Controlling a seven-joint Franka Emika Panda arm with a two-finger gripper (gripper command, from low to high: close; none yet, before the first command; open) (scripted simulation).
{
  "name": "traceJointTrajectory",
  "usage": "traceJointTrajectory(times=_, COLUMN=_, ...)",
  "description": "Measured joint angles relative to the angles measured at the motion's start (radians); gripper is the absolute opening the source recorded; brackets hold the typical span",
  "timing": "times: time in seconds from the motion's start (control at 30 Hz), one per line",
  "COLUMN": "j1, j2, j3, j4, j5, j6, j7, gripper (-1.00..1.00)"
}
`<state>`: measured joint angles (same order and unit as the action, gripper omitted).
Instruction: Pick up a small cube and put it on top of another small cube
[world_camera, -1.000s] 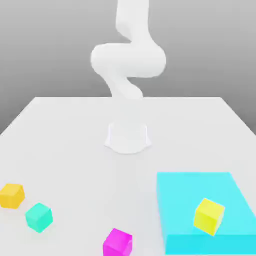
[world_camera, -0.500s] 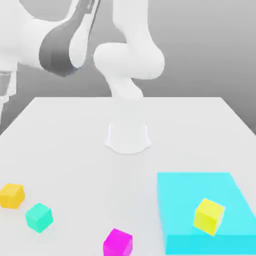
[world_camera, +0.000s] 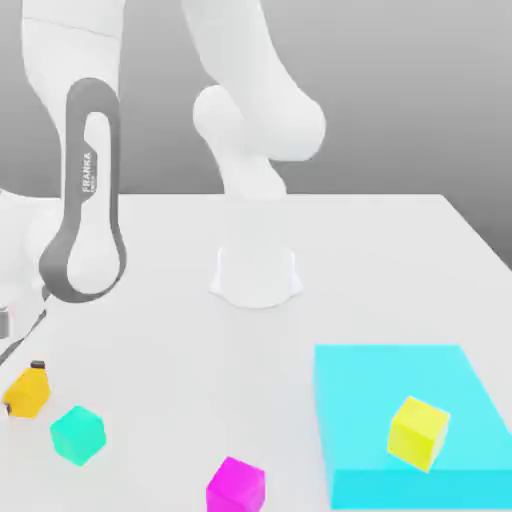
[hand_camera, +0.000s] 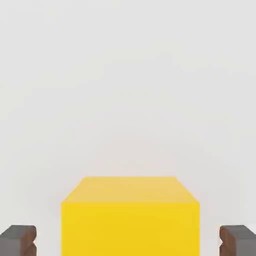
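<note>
The small cube (world_camera: 24, 393), plain amber, rests on the white table near the exterior view's left edge. My gripper (world_camera: 30, 372) has come down over it, and one dark fingertip (world_camera: 38, 365) shows just above the cube's top. In the hand view the same cube (hand_camera: 130, 217) sits between my two dark fingertips (hand_camera: 18, 241), with a narrow strip of table visible on each side of it. The gripper (hand_camera: 128, 241) stands open around the cube without touching it.
A teal-green cube (world_camera: 78, 435) lies close beside the amber one, toward the exterior view's right. A magenta cube (world_camera: 236, 486) is at the front. A lemon-yellow cube (world_camera: 419, 432) sits on a cyan block (world_camera: 370, 385). The arm's base (world_camera: 256, 275) stands mid-table.
The arm has swung in from above and dropped over the amber cube on the exterior view's left. No cube has shifted.
</note>
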<state>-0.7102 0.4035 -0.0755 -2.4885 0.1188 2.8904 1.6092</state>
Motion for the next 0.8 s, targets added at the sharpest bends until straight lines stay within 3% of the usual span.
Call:
traceJointTrajectory(times=0.13, j1=-0.002, j2=0.002, j3=0.002, j4=0.0, j5=0.0, j6=0.003, j7=0.0, gripper=-1.0)
traceJointTrajectory(times=0.33, j1=0.031, j2=-0.176, j3=-0.03, j4=-0.035, j5=-0.059, j6=-0.139, j7=0.025, gripper=-1.0)
traceJointTrajectory(times=0.73, j1=0.131, j2=-0.306, j3=0.111, j4=-0.045, j5=-0.129, j6=-0.259, j7=-0.282, gripper=-1.0)
traceJointTrajectory(times=0.8, j1=0.136, j2=-0.269, j3=0.119, j4=-0.043, j5=-0.132, j6=-0.223, j7=-0.302, gripper=-1.0)
